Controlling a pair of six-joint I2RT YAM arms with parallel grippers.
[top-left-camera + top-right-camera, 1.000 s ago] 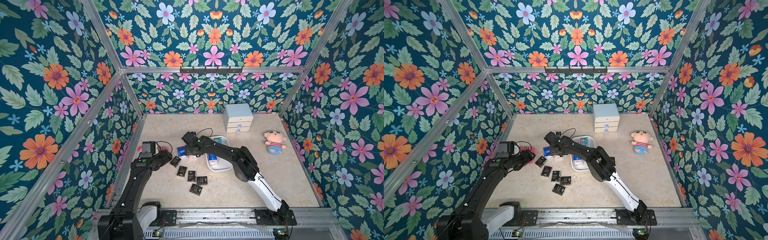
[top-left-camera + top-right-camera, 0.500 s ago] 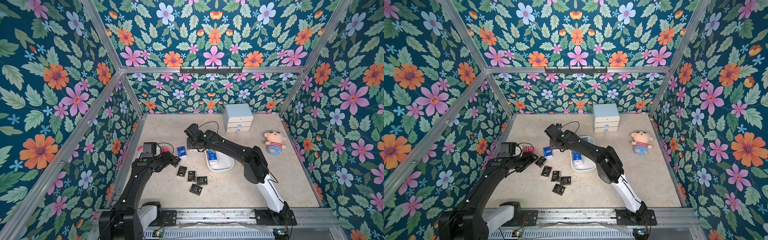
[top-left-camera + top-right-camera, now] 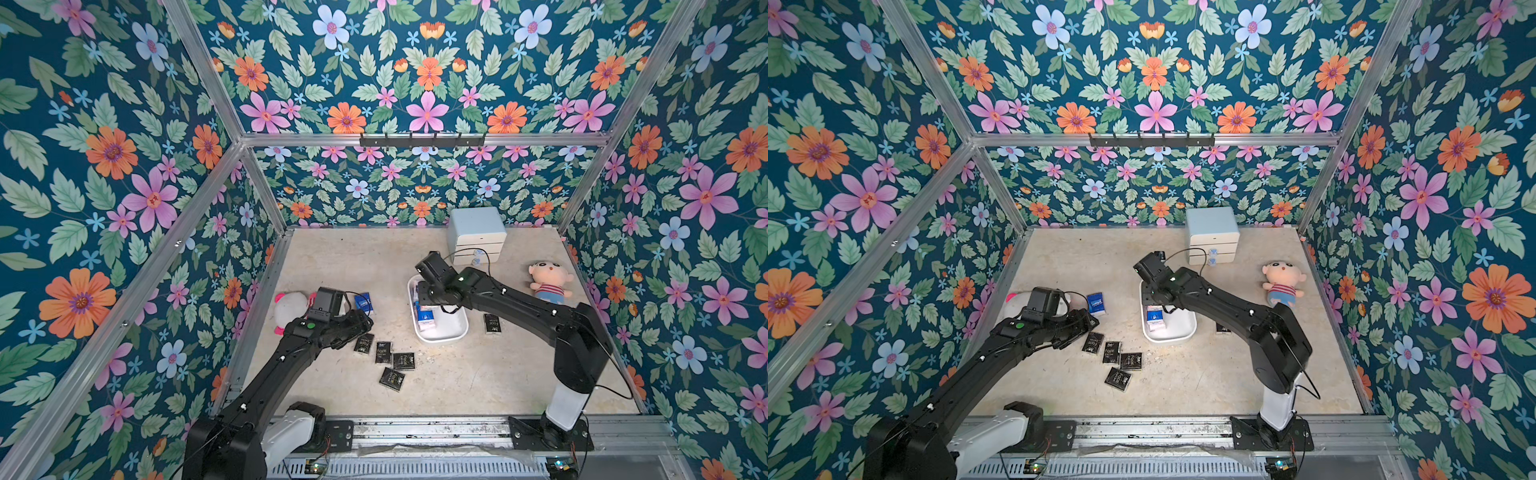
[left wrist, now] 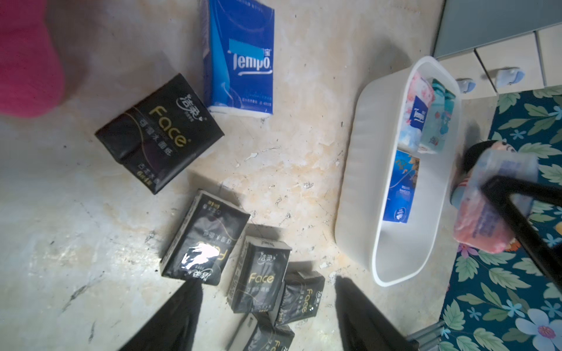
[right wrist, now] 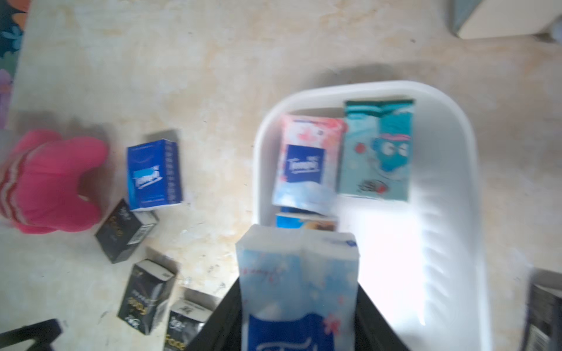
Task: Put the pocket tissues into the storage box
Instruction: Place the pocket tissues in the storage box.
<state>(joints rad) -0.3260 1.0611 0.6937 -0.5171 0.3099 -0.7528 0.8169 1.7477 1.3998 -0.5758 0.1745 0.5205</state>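
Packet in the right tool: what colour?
The packet: light blue, pink flecks, dark blue label; best in right wrist view.

- Your packets [image 4: 206, 240]: glossy plastic film, with glare on a black one.
- Your box [image 4: 359, 170]: smooth white plastic.
- Your table [image 4: 76, 212]: rough, scuffed, matt.
- Your pink doll [image 5: 51, 182]: plush cloth.

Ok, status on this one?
Left gripper open over black packets. Right gripper shut on pale blue packet above storage box. Drop path clear.

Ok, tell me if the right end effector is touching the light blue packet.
Touching: the right wrist view shows the right end effector clamped on the light blue packet.
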